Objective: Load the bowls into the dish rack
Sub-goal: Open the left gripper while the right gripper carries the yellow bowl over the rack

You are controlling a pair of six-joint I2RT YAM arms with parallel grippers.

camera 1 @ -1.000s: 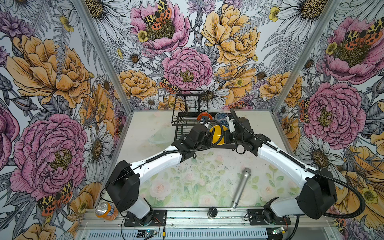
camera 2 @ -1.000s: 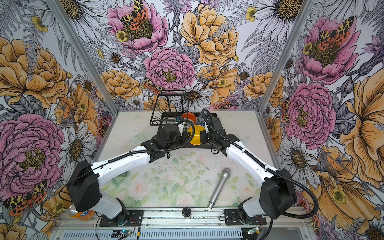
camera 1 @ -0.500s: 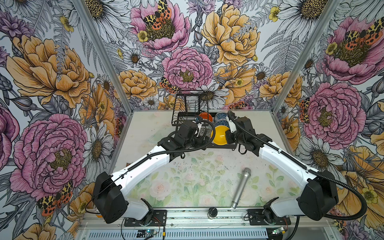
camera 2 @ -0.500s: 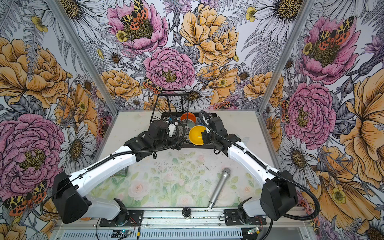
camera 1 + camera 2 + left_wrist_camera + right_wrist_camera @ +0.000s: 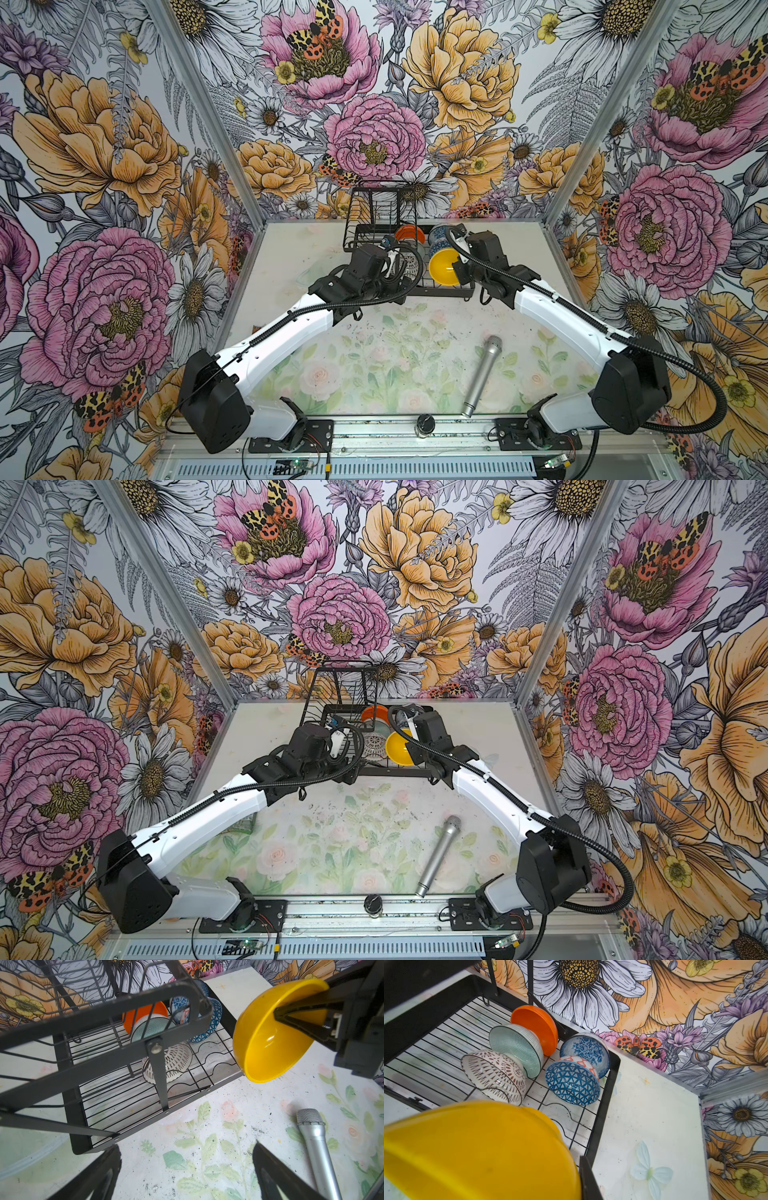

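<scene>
Yellow bowl (image 5: pixel 268 1047): hanging tilted over the near right corner of the dish rack (image 5: pixel 159 1076), with the right end effector (image 5: pixel 278 1014) clamping its rim. Left end effector (image 5: pixel 187 1174): hovering by the rack front, fingers apart, carrying nothing. Handling note: the rim is probably best going down into the free wavy slot before the blue triangle-patterned bowl (image 5: pixel 573 1082), with the grip letting go only once it is seated.

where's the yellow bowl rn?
Right of centre in a top view: yellow bowl clamped in the right gripper at the dish rack's near-right corner.
</scene>
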